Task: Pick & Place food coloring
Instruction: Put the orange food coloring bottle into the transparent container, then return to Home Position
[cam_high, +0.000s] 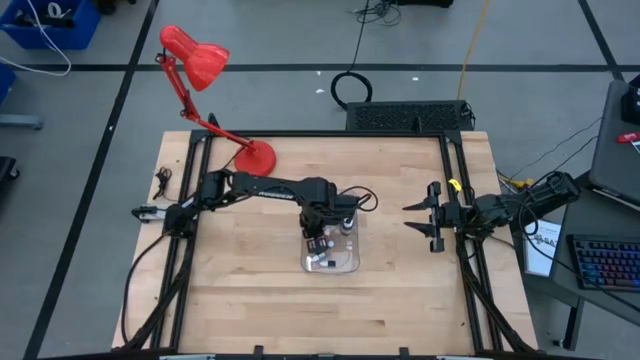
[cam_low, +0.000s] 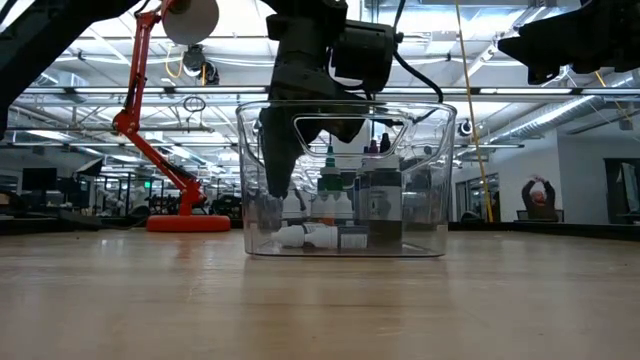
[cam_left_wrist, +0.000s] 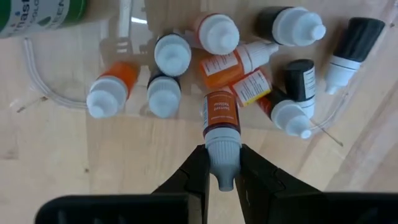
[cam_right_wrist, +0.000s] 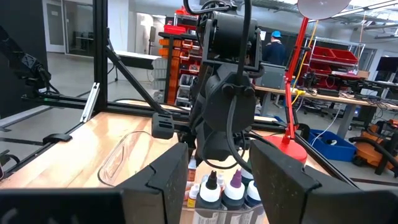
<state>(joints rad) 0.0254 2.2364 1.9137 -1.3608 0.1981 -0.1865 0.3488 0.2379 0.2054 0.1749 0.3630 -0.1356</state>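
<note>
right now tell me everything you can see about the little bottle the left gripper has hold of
The small brown-labelled dropper bottle with a whitish-grey cap looks like plastic, with a dark reddish-brown body and a printed label too small to read. The left gripper is shut on its cap end, one dark finger on each side. It sits above the other little bottles lying in the clear rectangular plastic tray at mid-table. Whether it touches any bottle below cannot be told.

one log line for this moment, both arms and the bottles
left pincer: shut on brown bottle, inside clear tray | right pincer: open, waiting at table's right | other bottles: in tray
</note>
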